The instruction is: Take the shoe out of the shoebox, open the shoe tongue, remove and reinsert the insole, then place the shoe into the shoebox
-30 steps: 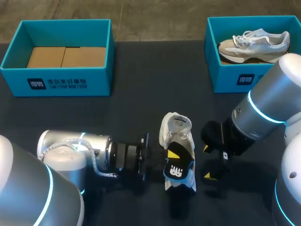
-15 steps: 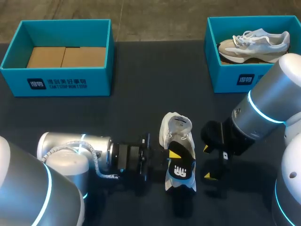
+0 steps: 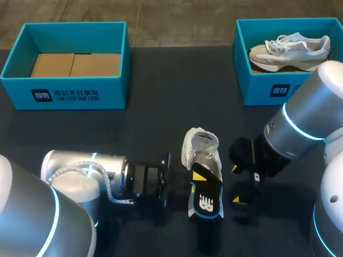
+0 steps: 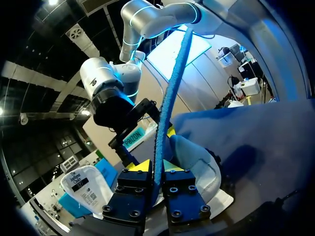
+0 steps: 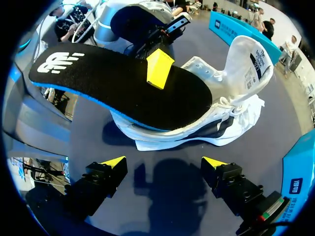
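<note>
Jaws of the left gripper (image 4: 155, 166) are clamped on the insole (image 4: 170, 98). In the left wrist view the insole is seen from its thin blue edge, and one yellow tip sits on each side of it. Jaws of the right gripper (image 5: 164, 162) are wide apart with nothing between them but the dark table (image 5: 167, 196).

From the head view, the white sneaker (image 3: 201, 147) lies on the table (image 3: 161, 107), out of both boxes. It is between the left gripper (image 3: 195, 174) and the right gripper (image 3: 237, 184). The right gripper is just beside the sneaker and does not touch it.

The insole (image 3: 206, 201) is black on top with a white mark and blue underneath. It is held up over the near part of the sneaker. In the right wrist view the insole (image 5: 113, 88) sits tilted above the sneaker (image 5: 236, 98), with a yellow fingertip (image 5: 158, 68) of the left gripper on top of it. I cannot tell if its far end is inside the sneaker. The white tongue (image 5: 256, 59) stands up at the far end of the sneaker.

A blue shoebox (image 3: 64, 93) with brown cardboard (image 3: 75, 64) inside sits at the far left. Another blue shoebox (image 3: 268, 88) at the far right holds a second sneaker (image 3: 292, 48).
</note>
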